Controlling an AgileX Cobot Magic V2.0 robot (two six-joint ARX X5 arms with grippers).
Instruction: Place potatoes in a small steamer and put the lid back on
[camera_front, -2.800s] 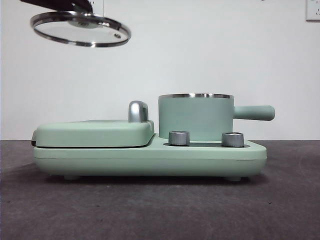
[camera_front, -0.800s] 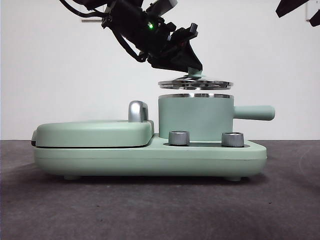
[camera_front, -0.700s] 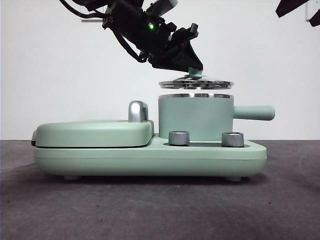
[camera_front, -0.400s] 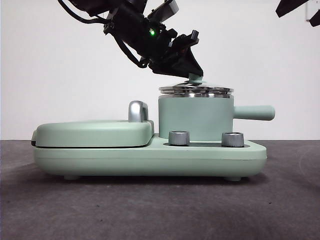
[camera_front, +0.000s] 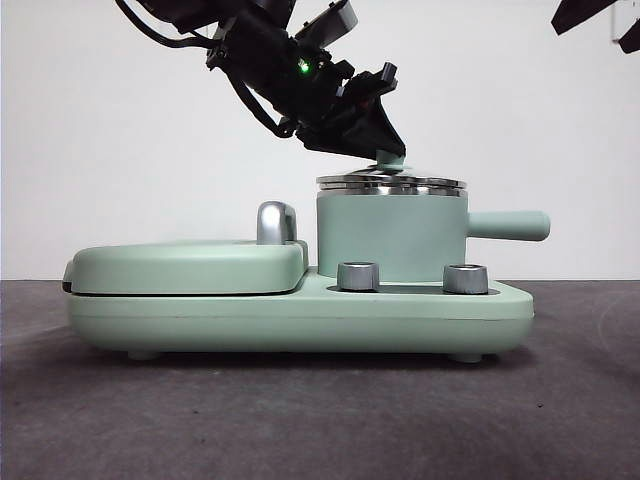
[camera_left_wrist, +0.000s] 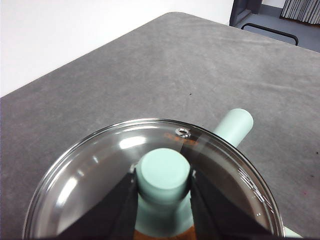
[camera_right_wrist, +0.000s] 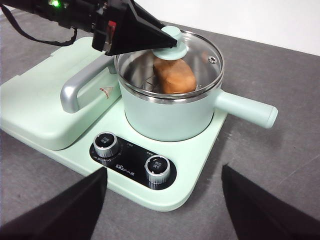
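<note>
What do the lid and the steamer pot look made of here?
The lid: clear glass, since the potato shows through it, with a shiny steel-looking rim and a matte mint knob, likely plastic. The steamer pot: matte mint coating, body material unclear, with a polished metal rim.

I see a plain white wall (camera_front: 520, 120) behind a dark grey felt-like tabletop (camera_front: 300, 420). White wall outlet (camera_front: 626, 20) at upper corner. Lighting even, diffuse.

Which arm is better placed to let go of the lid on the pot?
Left. Its tool is shut on the lid knob, the lid lying on the pot. The right tool is open, off to the side.
</note>
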